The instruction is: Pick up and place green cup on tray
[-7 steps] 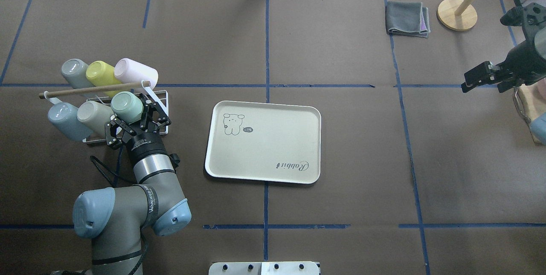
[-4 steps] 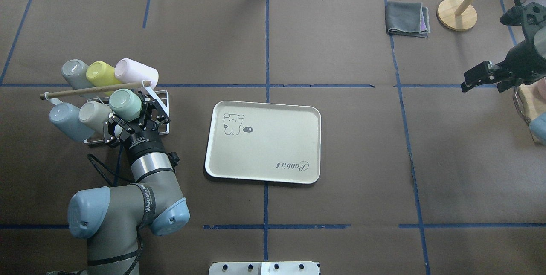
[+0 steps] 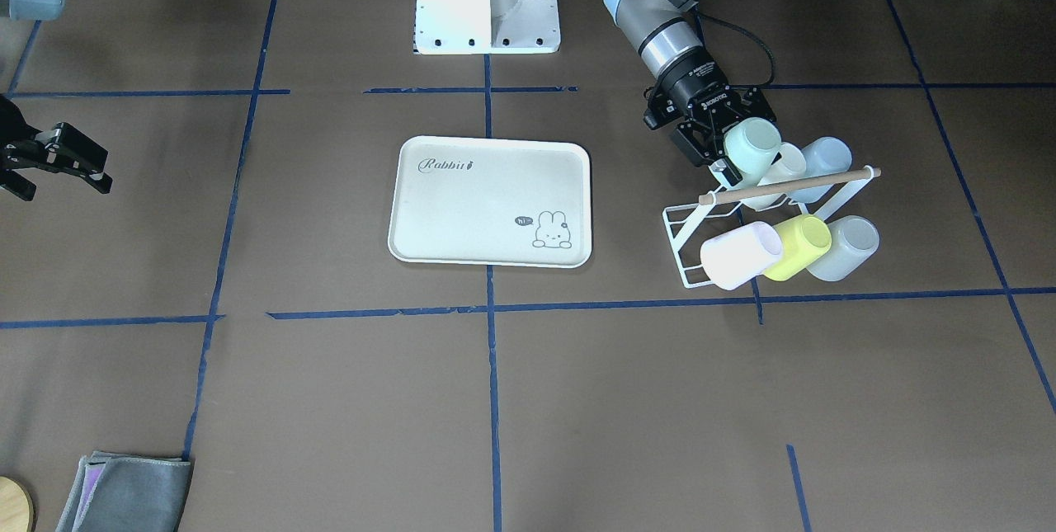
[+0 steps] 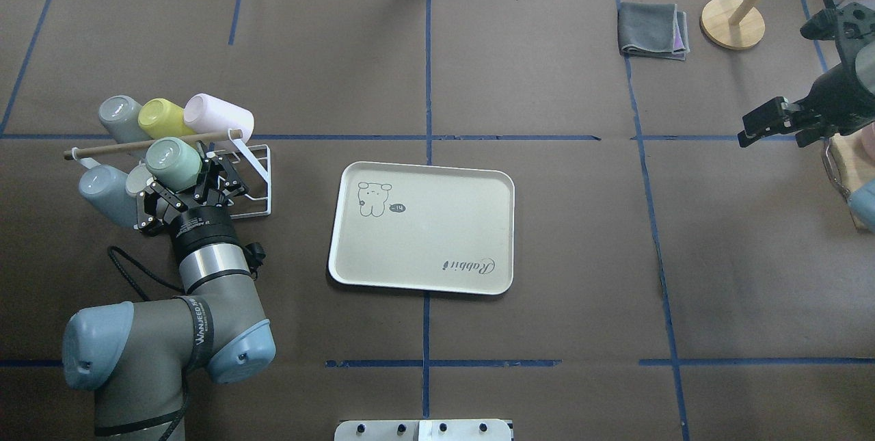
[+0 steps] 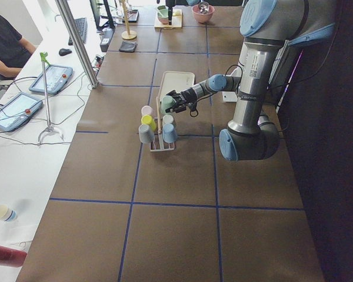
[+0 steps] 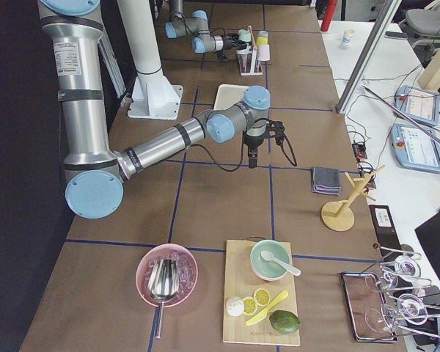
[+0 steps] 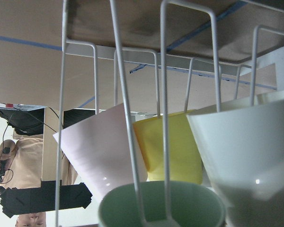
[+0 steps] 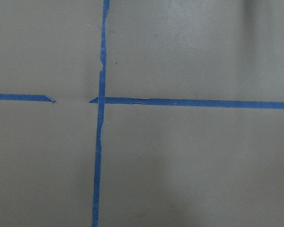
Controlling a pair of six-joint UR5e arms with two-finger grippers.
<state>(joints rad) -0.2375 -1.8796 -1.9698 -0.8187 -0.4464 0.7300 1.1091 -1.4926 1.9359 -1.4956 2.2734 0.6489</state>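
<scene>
Left of the tray (image 4: pixel 444 222), a white wire rack (image 4: pixel 258 178) stands on the brown counter (image 4: pixel 547 236), with pastel cups (image 4: pixel 215 116) tipped on its pegs. Our left tool (image 4: pixel 186 180) is clenched around the green cup (image 4: pixel 173 162), with its fingers (image 4: pixel 219 181) on opposite sides of the wall near the mouth and the cup's base pointing away from the arm. The cup is at the rack, well left of the tray, and our wrist view shows a wire peg (image 7: pixel 163 118) crossing its open mouth. We judge the cup light, rigid and smooth-sided. It could twist under a loose squeeze, and may chip if knocked on the wire. A hold across the straight wall suits it, sliding it off along the peg. The tray lies flat, rabbit drawing up. Far right of the tray, our right tool (image 4: pixel 743 133) hangs over the counter, fingers parted, holding nothing.
</scene>
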